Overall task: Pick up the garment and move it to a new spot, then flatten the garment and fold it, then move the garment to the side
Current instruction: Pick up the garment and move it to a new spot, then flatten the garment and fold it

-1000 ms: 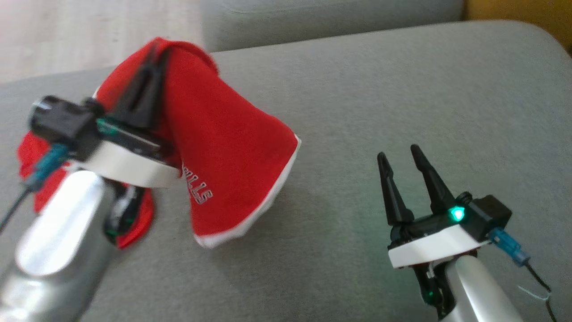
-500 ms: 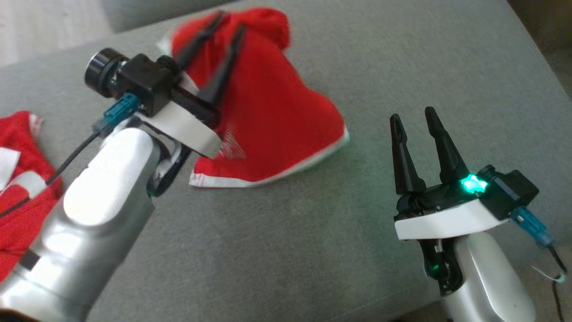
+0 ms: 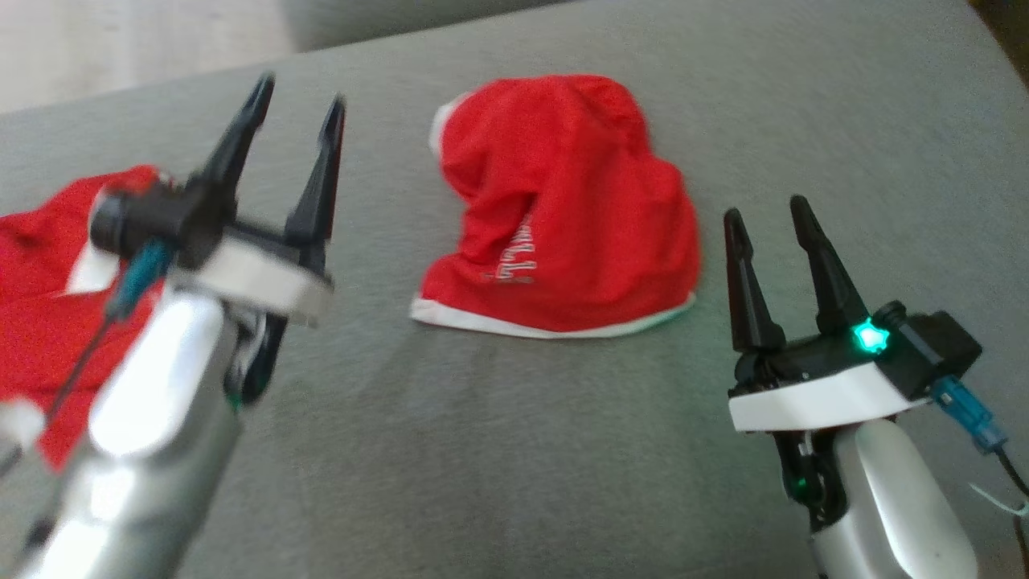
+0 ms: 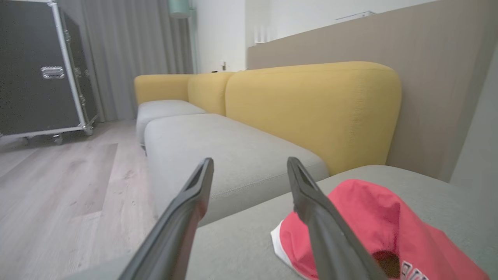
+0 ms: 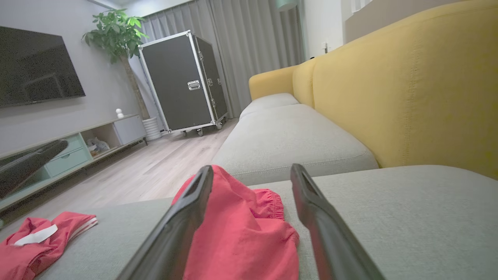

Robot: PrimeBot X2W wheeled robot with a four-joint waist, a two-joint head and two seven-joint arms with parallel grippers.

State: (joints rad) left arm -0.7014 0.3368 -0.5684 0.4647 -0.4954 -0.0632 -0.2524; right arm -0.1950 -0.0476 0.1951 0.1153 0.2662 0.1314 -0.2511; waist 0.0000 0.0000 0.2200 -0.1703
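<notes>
Left gripper and right gripper both stood with fingers apart, holding nothing. Between them, slightly farther, the red garment lay bunched on the grey cushion, touching neither. The move seemed done; flattening, folding and shifting aside apparently remained.

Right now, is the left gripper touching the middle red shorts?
Apart. Head view shows grey cushion between the open left gripper and the red shorts.

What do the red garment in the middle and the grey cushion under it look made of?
Red garment: probably a thin matte sports knit; it slumps in soft folds, with white hem trim. Grey cushion: likely woven upholstery cloth, matte, with a fine heathered grain.
</notes>
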